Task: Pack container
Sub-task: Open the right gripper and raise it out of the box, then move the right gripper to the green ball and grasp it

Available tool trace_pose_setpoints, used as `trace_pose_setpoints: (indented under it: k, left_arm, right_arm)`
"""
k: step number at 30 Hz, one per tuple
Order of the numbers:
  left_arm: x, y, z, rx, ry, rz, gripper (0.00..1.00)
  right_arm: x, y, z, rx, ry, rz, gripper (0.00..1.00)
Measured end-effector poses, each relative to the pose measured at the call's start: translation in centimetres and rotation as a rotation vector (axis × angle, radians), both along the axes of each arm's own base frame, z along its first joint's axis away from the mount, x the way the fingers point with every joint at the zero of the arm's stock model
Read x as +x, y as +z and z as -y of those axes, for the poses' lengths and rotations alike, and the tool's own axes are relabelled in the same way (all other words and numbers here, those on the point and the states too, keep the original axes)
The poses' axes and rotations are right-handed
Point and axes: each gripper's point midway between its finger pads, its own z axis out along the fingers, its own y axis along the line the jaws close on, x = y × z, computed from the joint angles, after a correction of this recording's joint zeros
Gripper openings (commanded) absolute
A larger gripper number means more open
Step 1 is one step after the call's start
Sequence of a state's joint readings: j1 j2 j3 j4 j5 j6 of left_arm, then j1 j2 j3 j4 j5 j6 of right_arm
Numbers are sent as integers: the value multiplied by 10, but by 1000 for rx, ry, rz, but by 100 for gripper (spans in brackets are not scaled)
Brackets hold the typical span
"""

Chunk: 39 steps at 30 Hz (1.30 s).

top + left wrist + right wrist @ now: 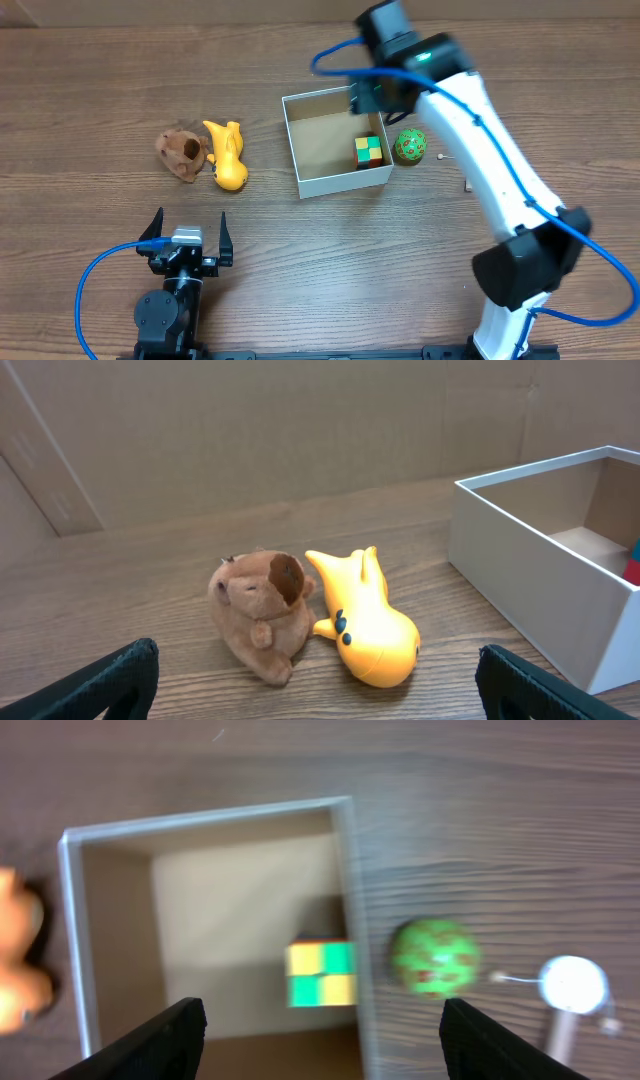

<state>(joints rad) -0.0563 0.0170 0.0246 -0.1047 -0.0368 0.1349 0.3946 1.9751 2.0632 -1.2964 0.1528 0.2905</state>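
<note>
The container [345, 182] is a square white-walled box with a brown floor at the table's middle. A yellow-and-green cube [369, 151] lies in its right part, by the wall. Just outside that wall rests a green speckled ball [409, 146]. My right gripper [325, 1042] hangs open above the container, over the cube [321, 974] and the ball [434, 957], with nothing between its fingers. To the left lie a brown plush animal [182, 153] and a yellow toy [228, 155], touching. My left gripper [190, 232] stands wide open and empty, short of them, near the front edge.
My white right arm [470, 130] reaches across the table's right side from its base at the front. A small white round thing [573, 984] lies right of the ball. In the left wrist view the container wall [530, 580] stands right of the yellow toy [365, 625].
</note>
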Motion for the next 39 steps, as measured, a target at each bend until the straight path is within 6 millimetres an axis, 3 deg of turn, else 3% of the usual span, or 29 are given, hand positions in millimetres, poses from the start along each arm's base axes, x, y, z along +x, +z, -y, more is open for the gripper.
trace_pose_setpoints:
  k: [6,9,11,17,27,39]
  left_arm:
    - [0,0,0,0,0,0,100]
    - [0,0,0,0,0,0,100]
    - [0,0,0,0,0,0,100]
    - [0,0,0,0,0,0,100]
    - [0,0,0,0,0,0,100]
    - [0,0,0,0,0,0,100]
  right_arm:
    - [16,-8,94,10,-211,-37,79]
    - [16,-19,131,20,-292,-71,79]
    - [15,-29,144,31,-311,-95,79]
    - [15,-63,135,50,-261,-138,84]
    - [-7,-131,103,57,-174,-236,86]
    - [-9,-158,84,77,-124,-219,95]
